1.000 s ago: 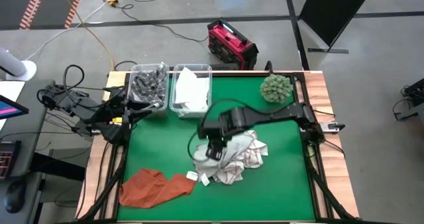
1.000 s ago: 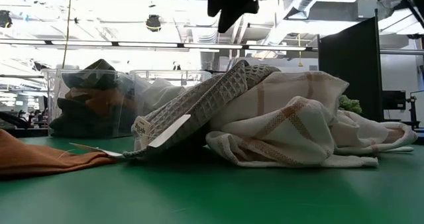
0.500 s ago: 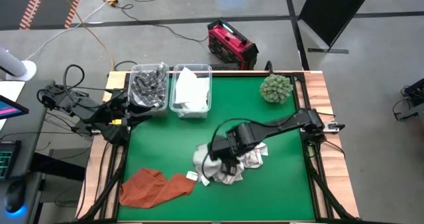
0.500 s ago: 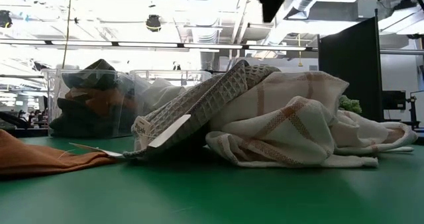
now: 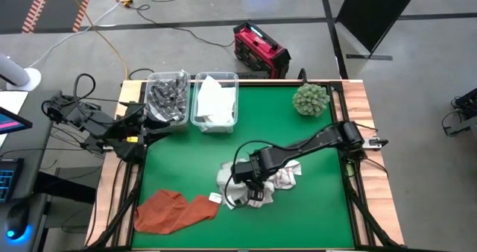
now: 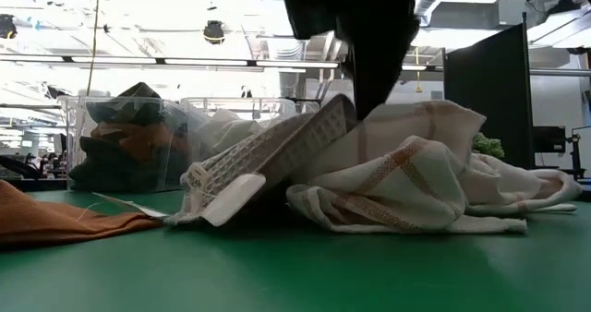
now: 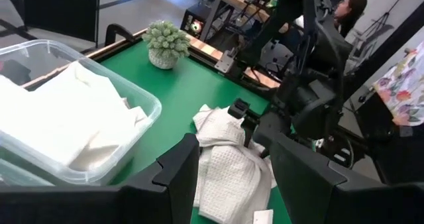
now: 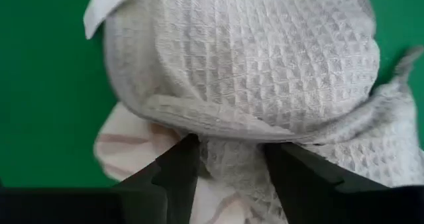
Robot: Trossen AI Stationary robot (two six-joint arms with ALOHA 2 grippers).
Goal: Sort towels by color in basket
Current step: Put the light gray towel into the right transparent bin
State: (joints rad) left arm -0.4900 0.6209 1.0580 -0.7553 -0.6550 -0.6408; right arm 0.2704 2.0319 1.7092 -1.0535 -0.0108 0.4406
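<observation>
A white waffle-weave towel (image 8: pixel 265 65) lies over a light checked towel (image 6: pixel 406 164) in a pile at the table's middle. My right gripper (image 8: pixel 232 171) has come down on this pile from above, open, with waffle cloth between its fingers. A rust-orange towel (image 5: pixel 175 209) lies flat near the front left. At the far left, one clear bin (image 5: pixel 166 95) holds dark grey towels and another (image 5: pixel 215 101) holds white ones. My left gripper (image 7: pixel 232 171) waits open beside the bins. My right gripper points down into the top of the waffle towel's hump (image 8: pixel 228 141). Its open fingers (image 8: pixel 179 174) stand on either side of a fold of that cloth. The towel rests on the checked towel and the table.
A green succulent plant in a white pot stands at the far right corner. Bare green table lies in front of the pile and to its right. Black frame bars run along the table's left and right edges.
My right gripper has dropped from high above the pile down onto it, drifting a little toward the table's near edge. The waffle towel's raised hump still stands, and its labelled end has shifted slightly.
</observation>
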